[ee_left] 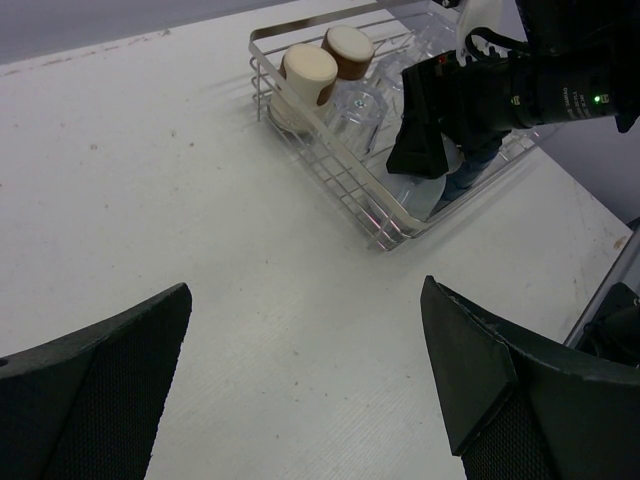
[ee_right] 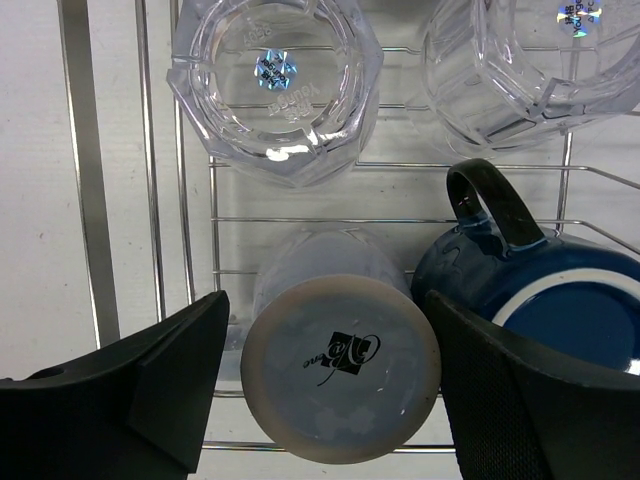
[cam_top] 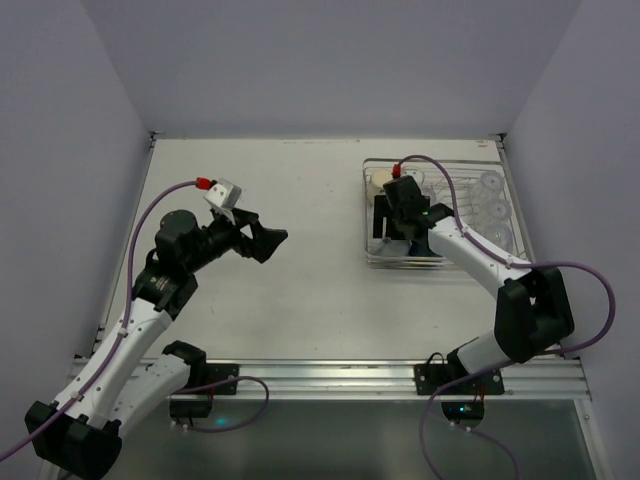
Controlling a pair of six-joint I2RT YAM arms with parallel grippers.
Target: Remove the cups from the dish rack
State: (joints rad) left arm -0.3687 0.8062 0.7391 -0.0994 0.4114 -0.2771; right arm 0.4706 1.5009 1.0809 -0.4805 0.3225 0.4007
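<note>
In the right wrist view, the right end effector (ee_right: 330, 400) is spread wide at the bottom of the frame. One finger lies on each side of a light blue-grey mug (ee_right: 340, 375), whose base faces the camera; whether they touch it is hard to judge. A dark navy handled mug (ee_right: 545, 300) sits lower right, with two clear faceted glass tumblers (ee_right: 275, 85) above. All rest inside the silver wire dish rack (ee_right: 80, 150).

The left wrist view shows two brown cups with cream tops (ee_left: 312, 68), in the rack's upper-left corner. The left end effector (ee_left: 305, 380), also spread open, hangs over the white surface (ee_left: 150, 180).

In the top view the rack sits at right, near the surface edge, and the surface stretches from it to the left arm.
</note>
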